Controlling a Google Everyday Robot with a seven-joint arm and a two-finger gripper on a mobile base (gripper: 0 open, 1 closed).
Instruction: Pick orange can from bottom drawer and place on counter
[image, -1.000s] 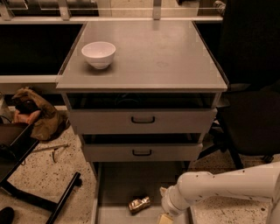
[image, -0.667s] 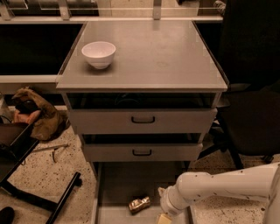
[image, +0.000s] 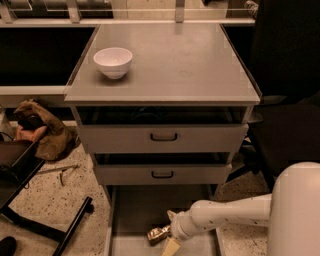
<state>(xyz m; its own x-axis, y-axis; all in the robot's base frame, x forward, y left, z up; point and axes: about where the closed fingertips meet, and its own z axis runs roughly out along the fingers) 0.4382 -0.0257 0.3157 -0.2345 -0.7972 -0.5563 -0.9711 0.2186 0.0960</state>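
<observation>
Claw (image: 170, 232) spread open, holding nothing — shifted left, now beside orange can (image: 158, 233), in bottom drawer (image: 134, 212)

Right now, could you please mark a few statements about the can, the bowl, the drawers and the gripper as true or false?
1. The can lies in the bottom drawer. True.
2. The bowl sits inside a drawer. False: it stands on the counter, near its left side.
3. The gripper is down at the bottom drawer, right by the can. True.
4. The bottom drawer is pushed shut. False: it is pulled out, with its floor showing.
</observation>
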